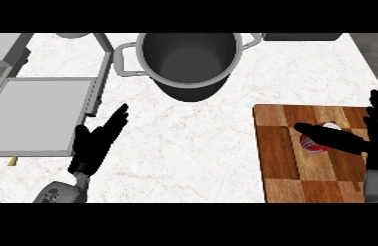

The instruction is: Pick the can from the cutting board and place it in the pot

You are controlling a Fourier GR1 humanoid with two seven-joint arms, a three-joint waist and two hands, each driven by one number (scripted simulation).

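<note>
Counter [199,140] btwn cutting board [280,165], pot [190,92] bare; pot mouth open.

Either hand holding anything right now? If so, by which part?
Nothing held yet. Right hand is open at the can on the cutting board, thumb across it; left hand rests open.

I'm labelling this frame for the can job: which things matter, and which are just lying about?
For the job: can, cutting board, pot, right hand over the can.
Lying about: grey tray at left, left hand resting open beside it.
</note>
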